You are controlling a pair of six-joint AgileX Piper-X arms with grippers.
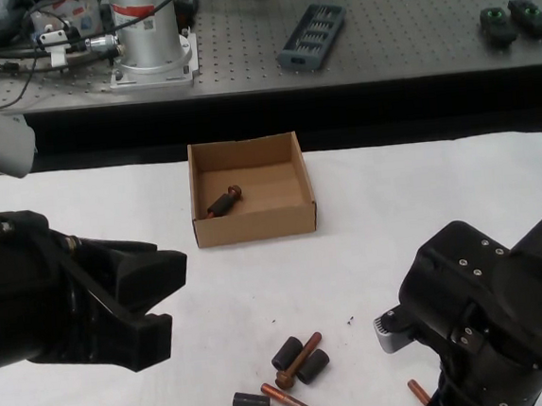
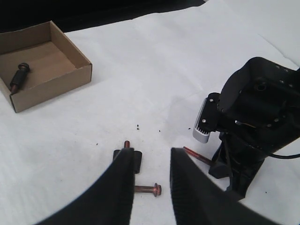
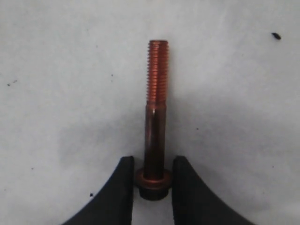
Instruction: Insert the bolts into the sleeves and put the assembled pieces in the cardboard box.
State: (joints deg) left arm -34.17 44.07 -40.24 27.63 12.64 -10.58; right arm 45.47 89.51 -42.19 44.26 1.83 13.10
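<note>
- Step in hand, my read: bolt pickup ahead of the next insertion. One piece is boxed and several parts are loose, so the task is early.
- right claw (image 3: 153,168): down at the tabletop (image 1: 459,186), nearest edge, right side. Its fingers sit either side of the bolt (image 3: 155,108) at the head end and touch the flange on both sides. No gap shows, so it reads as pinched on the bolt.
- The bolt lies flat on the tabletop, head between the fingers, threaded shank pointing straight out from the claw.
- Next move, as I judge it: lift clear without the bolt pivoting, since the grip is on the head only. Then it needs a sleeve presented bore-first to the thread end. The head grip leaves the whole shank free, which suits insertion.
- loose sleeves (image 1: 286,353): three in a cluster just left of the right arm, with two loose bolts (image 1: 295,402) among them. One of these bolts lies between two sleeves.
- left claw (image 2: 151,154): spread, holding nothing, hanging above the tabletop on the left, aimed at that cluster. Its wrist view puts a sleeve and a loose bolt beneath the gap. It will probably fetch the sleeve.
- cardboard box (image 1: 254,225): far centre, open top, well apart from both claws. One assembled piece (image 1: 224,203) lies inside, toward the left wall.
</note>
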